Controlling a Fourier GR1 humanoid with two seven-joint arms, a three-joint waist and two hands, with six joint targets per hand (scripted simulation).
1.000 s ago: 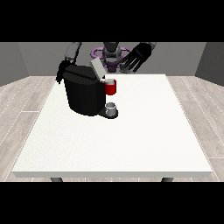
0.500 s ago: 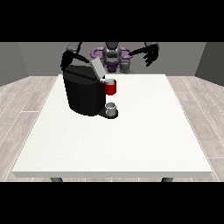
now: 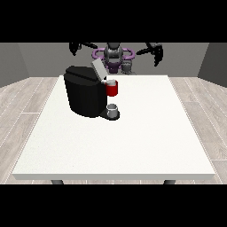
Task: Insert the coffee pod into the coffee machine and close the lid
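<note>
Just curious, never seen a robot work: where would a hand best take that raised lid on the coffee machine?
Probably the lid by its free upper edge, coming from above: it stands tilted up over the coffee machine, lower end at the machine's top, so that edge is exposed.

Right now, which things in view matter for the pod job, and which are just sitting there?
Job:
machine
its raised lid
robot hand at the view's left
robot hand at the view's right
red thing at the machine

Other:
grey thing on the machine's base
grey thing by the far edge; cannot tell if it is the pod
table
</note>
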